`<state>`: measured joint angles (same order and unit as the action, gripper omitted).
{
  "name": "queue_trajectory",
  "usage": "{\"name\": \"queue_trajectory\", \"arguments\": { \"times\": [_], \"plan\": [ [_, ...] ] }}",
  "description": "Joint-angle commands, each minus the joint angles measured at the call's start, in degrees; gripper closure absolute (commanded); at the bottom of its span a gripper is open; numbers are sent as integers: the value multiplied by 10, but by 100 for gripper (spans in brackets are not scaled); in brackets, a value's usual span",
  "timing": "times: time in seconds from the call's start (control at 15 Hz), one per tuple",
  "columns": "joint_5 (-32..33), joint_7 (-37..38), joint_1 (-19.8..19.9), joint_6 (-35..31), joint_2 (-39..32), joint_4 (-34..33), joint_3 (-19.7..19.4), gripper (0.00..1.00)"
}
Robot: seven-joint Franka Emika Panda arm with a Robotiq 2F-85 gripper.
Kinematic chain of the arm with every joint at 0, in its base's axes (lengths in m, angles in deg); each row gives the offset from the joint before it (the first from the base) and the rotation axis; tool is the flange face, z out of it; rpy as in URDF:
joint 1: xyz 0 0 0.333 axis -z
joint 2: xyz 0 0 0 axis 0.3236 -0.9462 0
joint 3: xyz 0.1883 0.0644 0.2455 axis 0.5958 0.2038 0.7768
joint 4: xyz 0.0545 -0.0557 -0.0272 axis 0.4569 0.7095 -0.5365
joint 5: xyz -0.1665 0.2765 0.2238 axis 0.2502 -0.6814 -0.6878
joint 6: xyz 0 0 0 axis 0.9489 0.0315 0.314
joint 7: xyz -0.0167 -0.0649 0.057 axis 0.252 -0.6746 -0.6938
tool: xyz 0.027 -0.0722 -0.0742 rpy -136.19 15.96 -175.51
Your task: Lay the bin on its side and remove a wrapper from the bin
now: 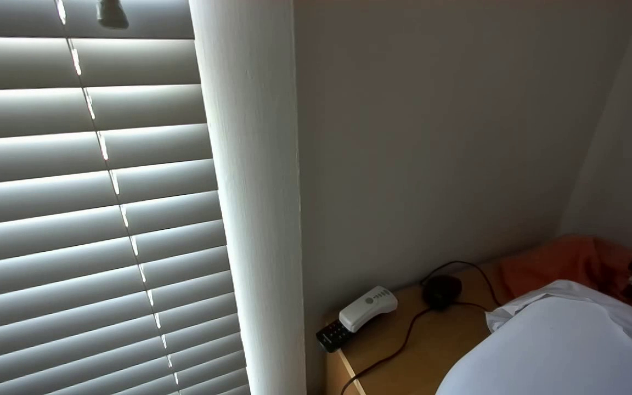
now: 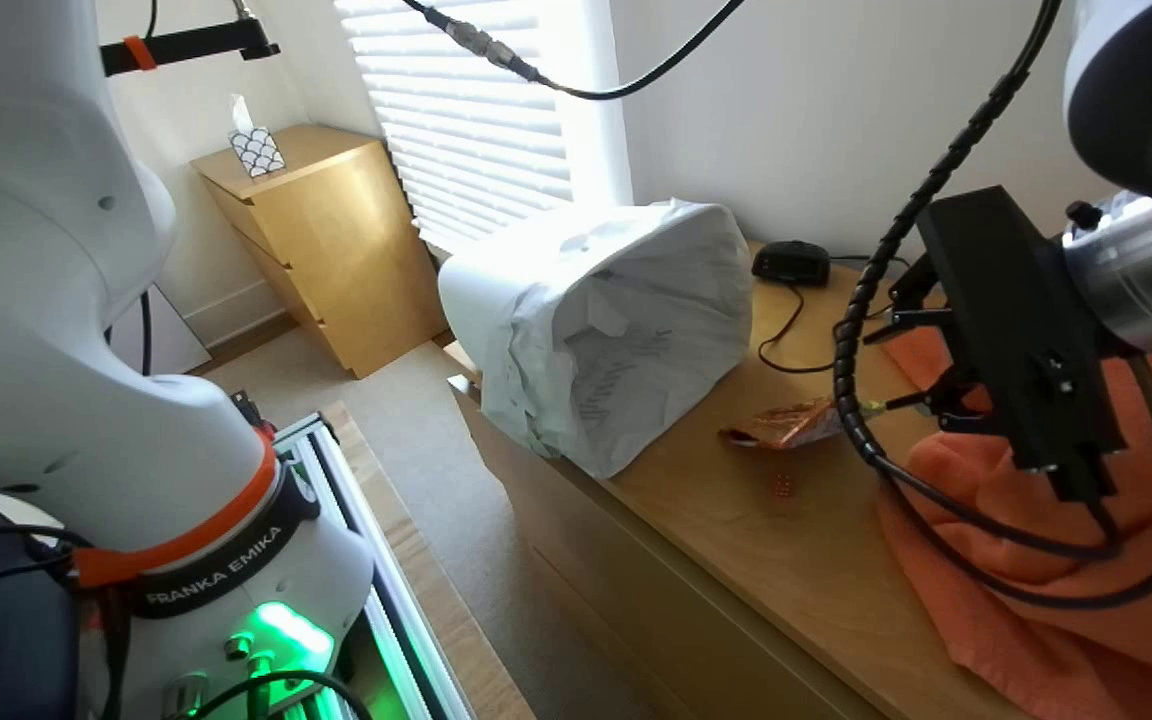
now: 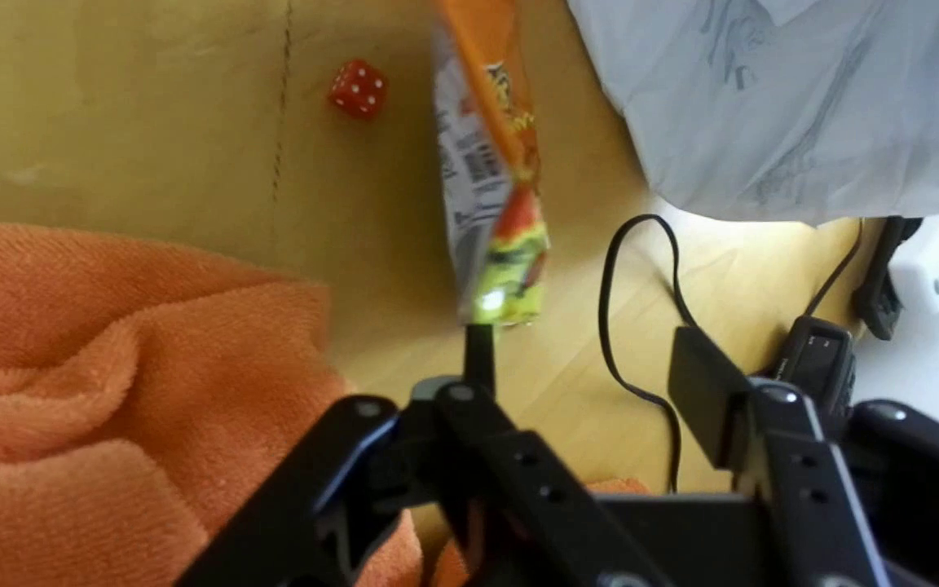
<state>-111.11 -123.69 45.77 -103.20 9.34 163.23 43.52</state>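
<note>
The white bin [image 2: 496, 290] lies on its side on the wooden dresser top, its bag-lined mouth facing my gripper. Its body shows in an exterior view [image 1: 546, 356] and its liner in the wrist view [image 3: 771, 122]. An orange and yellow wrapper [image 2: 786, 425] lies outside the bin, on the wood in front of its mouth. In the wrist view the wrapper [image 3: 486, 163] has its yellow end at my left fingertip; I cannot tell if they touch. My gripper [image 3: 582, 342] is open, fingers wide apart, nothing between them. It also shows in an exterior view [image 2: 891, 368].
A red die [image 3: 359, 88] lies beside the wrapper. An orange towel [image 2: 996, 470] covers the dresser's end under my gripper. A black device [image 2: 791, 263] with a cable sits by the wall. A white remote [image 1: 368, 308] rests over a black one [image 1: 333, 334].
</note>
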Motion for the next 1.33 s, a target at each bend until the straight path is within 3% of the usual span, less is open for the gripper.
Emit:
{"name": "queue_trajectory", "arguments": {
  "times": [0.0, 0.13, 0.6, 1.27],
  "plan": [
    [21, 26, -6, -11, 14, 5, 14, 8],
    [45, 28, -14, -8, 27, 6, 15, 0],
    [173, 49, -34, 17, 115, 18, 15, 0],
    [227, 43, -73, 39, 279, 61, 12, 0]
  ]
}}
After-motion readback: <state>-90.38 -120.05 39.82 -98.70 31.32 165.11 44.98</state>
